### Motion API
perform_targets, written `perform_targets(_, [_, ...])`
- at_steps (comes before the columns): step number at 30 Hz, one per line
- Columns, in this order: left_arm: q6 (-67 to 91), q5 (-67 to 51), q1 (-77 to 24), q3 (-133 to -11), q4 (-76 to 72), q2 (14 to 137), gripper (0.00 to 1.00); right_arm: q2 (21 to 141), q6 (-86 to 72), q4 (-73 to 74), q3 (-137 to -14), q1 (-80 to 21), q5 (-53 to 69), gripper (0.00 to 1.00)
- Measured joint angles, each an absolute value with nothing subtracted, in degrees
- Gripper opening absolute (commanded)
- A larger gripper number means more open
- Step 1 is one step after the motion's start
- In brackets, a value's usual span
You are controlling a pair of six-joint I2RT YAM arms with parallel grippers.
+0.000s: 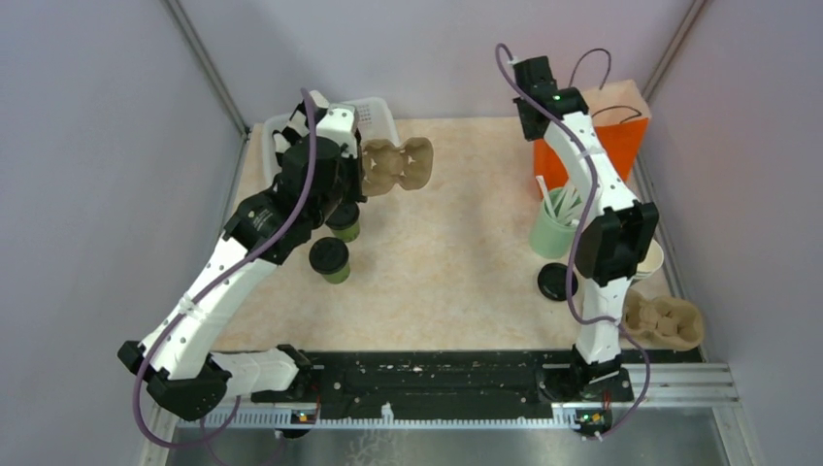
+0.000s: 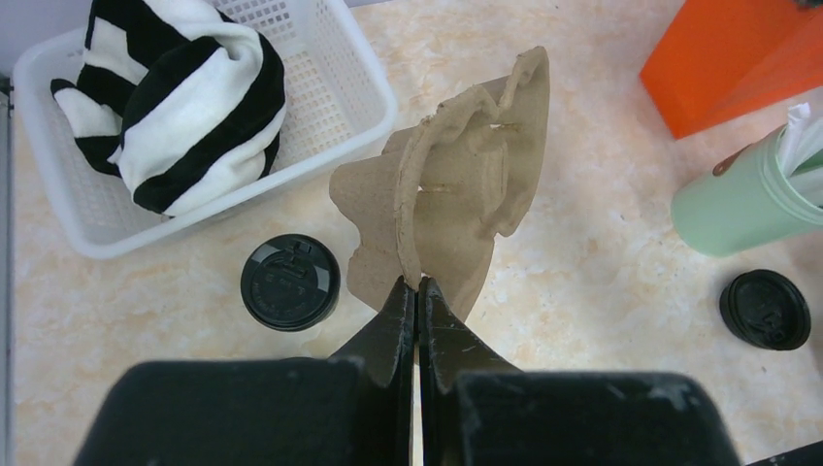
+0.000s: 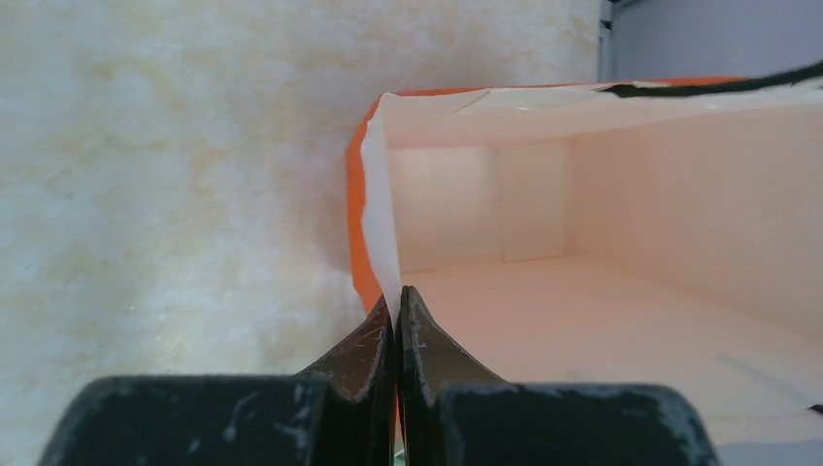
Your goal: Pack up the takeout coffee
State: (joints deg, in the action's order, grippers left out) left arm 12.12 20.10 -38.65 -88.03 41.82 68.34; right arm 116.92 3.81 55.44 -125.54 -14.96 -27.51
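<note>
1. The left jaws are pressed together on the lower edge of a brown moulded-pulp cup carrier (image 2: pixel 456 194). The carrier stands tilted on edge in the grip, over the far left part of the beige marbled counter (image 1: pixel 456 252).
2. Two small dark green paper cups with round black plastic lids stand upright on the counter, on the near side of the held carrier. One cup (image 1: pixel 330 258) is in the open. The other cup (image 1: pixel 344 223) is just beside it and partly under the left arm.
3. The right jaws are shut on the top rim of an orange paper bag (image 1: pixel 621 136), pinching one wall. The bag stands open at the far right corner with its white inside showing, well apart from both cups.
4. A pale mint tumbler of white straws (image 1: pixel 553 231) stands just in front of the bag. A loose black plastic lid (image 1: pixel 557 282) lies flat on the counter beside it. A second brown pulp carrier (image 1: pixel 665 322) rests at the near right edge.
5. A white plastic mesh basket (image 2: pixel 340 97) at the far left corner holds a black-and-white striped cloth (image 2: pixel 184 97).
</note>
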Motion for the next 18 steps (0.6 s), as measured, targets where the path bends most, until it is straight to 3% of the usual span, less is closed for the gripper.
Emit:
perform_targets(9, [21.2, 23.0, -38.6, -88.0, 45.7, 63.7, 0.0, 112.5, 0.9, 56.8, -120.9, -33.1, -27.5, 0.0])
perform_targets(18, [29.5, 27.4, -38.5, -88.0, 49.7, 55.4, 0.0, 103.0, -11.8, 62.6, -114.4, -51.6, -30.3, 0.0])
